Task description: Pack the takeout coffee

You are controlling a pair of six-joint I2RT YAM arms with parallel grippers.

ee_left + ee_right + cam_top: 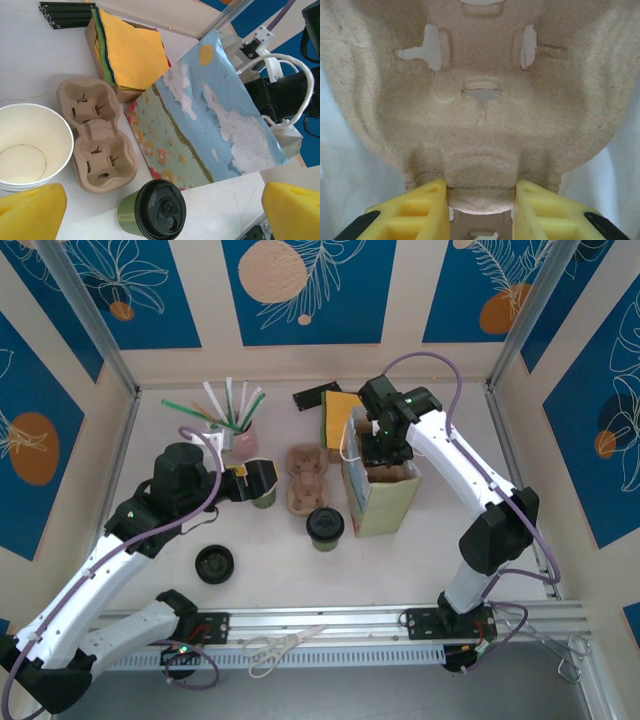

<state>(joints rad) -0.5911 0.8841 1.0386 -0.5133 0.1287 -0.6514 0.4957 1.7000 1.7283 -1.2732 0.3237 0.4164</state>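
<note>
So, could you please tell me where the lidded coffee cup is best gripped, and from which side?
I'd grip the coffee cup around its green wall, below the black lid, coming in level from the left with the open left hand. It stands upright, the wall is round, and the lid overhangs; the bag crowds its right side.

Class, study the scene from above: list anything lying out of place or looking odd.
The scissors lie on the metal rail at the near edge, apart from the packing supplies. A loose black lid sits alone, capping nothing.
</note>
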